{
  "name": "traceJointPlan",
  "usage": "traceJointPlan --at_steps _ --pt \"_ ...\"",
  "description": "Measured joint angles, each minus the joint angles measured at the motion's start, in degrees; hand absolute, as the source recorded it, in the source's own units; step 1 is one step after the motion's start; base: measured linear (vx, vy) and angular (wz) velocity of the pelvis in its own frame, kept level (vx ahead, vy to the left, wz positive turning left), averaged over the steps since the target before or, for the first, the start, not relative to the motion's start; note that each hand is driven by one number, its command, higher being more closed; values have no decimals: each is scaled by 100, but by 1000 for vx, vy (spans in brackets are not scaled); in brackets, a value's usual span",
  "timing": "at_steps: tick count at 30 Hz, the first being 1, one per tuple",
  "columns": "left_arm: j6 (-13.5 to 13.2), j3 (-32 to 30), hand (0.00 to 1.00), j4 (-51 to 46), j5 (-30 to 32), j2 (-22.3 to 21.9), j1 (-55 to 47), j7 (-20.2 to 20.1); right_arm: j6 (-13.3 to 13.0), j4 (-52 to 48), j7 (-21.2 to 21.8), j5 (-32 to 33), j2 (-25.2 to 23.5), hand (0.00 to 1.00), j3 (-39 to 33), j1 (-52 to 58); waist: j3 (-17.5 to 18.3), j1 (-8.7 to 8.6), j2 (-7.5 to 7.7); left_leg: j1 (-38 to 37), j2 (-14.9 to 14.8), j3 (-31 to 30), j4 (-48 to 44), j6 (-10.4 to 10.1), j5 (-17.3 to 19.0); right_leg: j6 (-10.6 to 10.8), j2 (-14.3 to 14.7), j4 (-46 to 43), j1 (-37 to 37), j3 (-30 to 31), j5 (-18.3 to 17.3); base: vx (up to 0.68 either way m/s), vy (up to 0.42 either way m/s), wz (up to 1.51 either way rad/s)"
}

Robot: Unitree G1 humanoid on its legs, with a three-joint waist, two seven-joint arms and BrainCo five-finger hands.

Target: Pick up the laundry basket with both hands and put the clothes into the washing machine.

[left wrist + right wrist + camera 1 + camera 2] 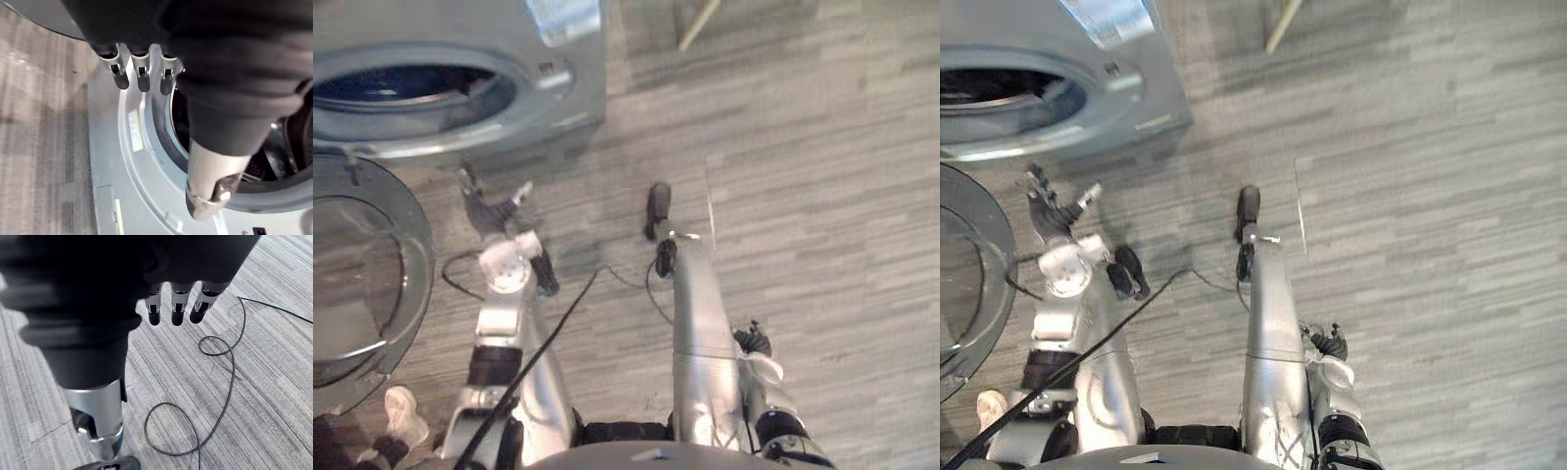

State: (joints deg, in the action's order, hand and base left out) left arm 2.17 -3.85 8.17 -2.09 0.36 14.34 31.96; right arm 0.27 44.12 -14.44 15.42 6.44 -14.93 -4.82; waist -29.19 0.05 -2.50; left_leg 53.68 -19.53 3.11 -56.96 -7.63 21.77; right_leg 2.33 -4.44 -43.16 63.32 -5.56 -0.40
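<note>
Fingers [142, 81] straight L hand [491, 213], R hand [658, 204]; washer [570, 93] open, grey floor [803, 176].

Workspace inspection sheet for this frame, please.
Surface: grey plank floor.
Job's things: washer ahead on the left, its door swung open.
Clutter: pale stick at the far edge.
Hands: left hand near the washer's front, right hand over bare floor; both open, holding nothing.
Cables: nothing seen beyond the robot's own.
Surroundings: a person's white shoe beside the door.

Grey plank floor [822, 147], pale wooden leg [699, 24]
</note>
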Motion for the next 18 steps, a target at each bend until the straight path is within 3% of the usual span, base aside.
traceJointPlan --at_steps 5,8,9,10,11,13,14,15,16,17,18 --pt "-13 -23 0 1506 -8 -238 -653 -523 64 326 -65 -23 -27 0 -264 26 292 10 -94 -1662 185 167 1301 -70 -390 -109 -91 790 -1523 -169 48 131 -117 24" --pt "35 -267 0 2691 81 -405 -1037 -998 155 419 -50 -248 -83 0 -385 197 682 -4 -87 -2827 290 386 2383 -72 -746 -134 -115 1543 -2608 -283 153 140 -10 16" --pt "76 -428 0 3150 465 -437 -1212 -1089 149 421 -41 -380 -142 0 -436 304 909 -5 -72 -3281 322 501 2889 -63 -904 -123 -107 1924 -3026 -331 223 133 11 10" --pt "120 -538 0 3374 667 -448 -1296 -1138 151 428 -14 -462 -147 0 -439 359 1023 -11 -74 -3516 353 534 3173 -27 -984 -111 -104 2152 -3251 -389 226 145 15 11" --pt "203 -832 0 3737 1079 -492 -1475 -1259 156 457 91 -560 -174 0 -434 470 1270 -24 -129 -3910 342 626 3720 150 -1104 -118 -99 2552 -3676 -586 253 252 -14 30" --pt "258 -1268 0 3983 1332 -515 -1637 -1389 195 465 172 -790 -224 0 -597 622 1531 -56 -115 -4264 293 831 4026 190 -1201 -163 -190 2200 -3974 -650 -86 241 -62 48" --pt "278 -1469 0 4061 1318 -509 -1678 -1408 247 585 182 -913 -233 0 -800 634 1593 15 -168 -4425 237 968 4081 604 -1607 -165 -217 2204 -4210 -830 -151 113 -84 72" --pt "280 -1437 0 4121 1257 -477 -1667 -1450 276 642 186 -923 -275 0 -908 621 1655 -16 -117 -4432 263 1244 4073 538 -2070 -149 -362 2260 -4388 -973 -188 68 -74 85" --pt "270 -1445 0 4154 1203 -467 -1672 -1476 275 644 192 -926 -324 0 -937 646 1710 -58 -68 -4495 309 1389 4141 537 -2227 -160 -471 2348 -4494 -1103 -183 47 -19 103" --pt "277 -1447 0 4152 1128 -491 -1670 -1492 273 684 232 -932 -404 0 -1106 659 1752 -72 -87 -4419 220 1677 3737 602 -2045 -240 -549 2434 -4655 -1341 -124 21 8 77" --pt "266 -1409 0 4140 1090 -508 -1693 -1512 274 749 326 -980 -423 0 -1276 639 1793 25 -154 -4260 -53 1946 2476 689 -1471 -256 -549 2354 -4778 -1496 -116 -17 48 62"
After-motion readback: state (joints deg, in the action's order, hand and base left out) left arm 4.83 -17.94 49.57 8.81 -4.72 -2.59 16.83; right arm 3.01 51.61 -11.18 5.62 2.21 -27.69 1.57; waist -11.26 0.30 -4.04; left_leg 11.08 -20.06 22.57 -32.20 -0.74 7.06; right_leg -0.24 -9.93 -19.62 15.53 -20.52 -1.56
